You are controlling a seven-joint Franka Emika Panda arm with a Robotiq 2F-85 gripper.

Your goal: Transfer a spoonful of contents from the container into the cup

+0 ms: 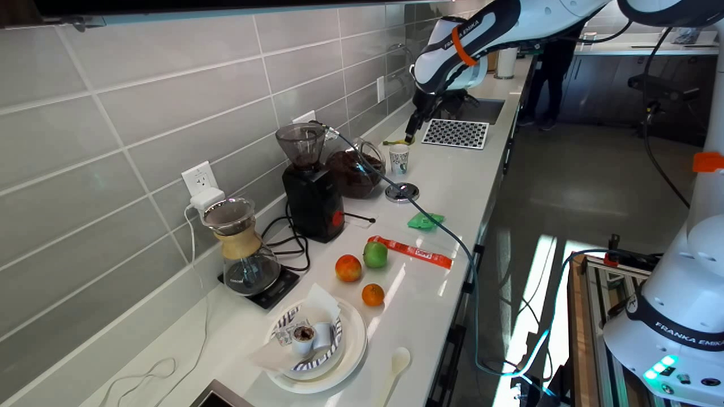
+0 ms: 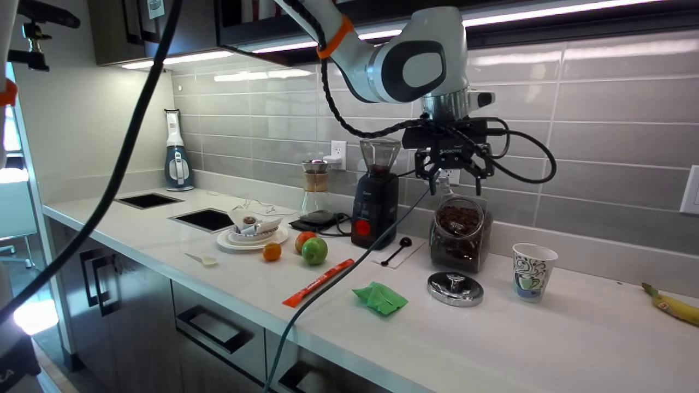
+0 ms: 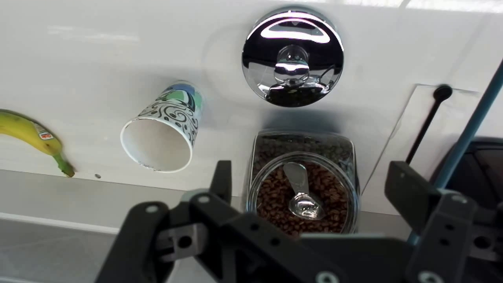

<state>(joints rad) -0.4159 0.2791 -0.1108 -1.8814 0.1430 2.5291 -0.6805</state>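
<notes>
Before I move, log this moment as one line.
tool: open, nothing held | scoop: in open jar with beans | chrome lid: on counter | cup: upright, no beans visible inside

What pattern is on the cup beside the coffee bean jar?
The cup has dark swirls on white, with green and blue towards its base; clearest in the wrist view.

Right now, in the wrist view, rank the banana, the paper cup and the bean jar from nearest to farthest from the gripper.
1. Bean jar, mid-picture, ahead of the open gripper.
2. Paper cup, left of it in the picture.
3. Banana, at the picture's left edge.
</notes>
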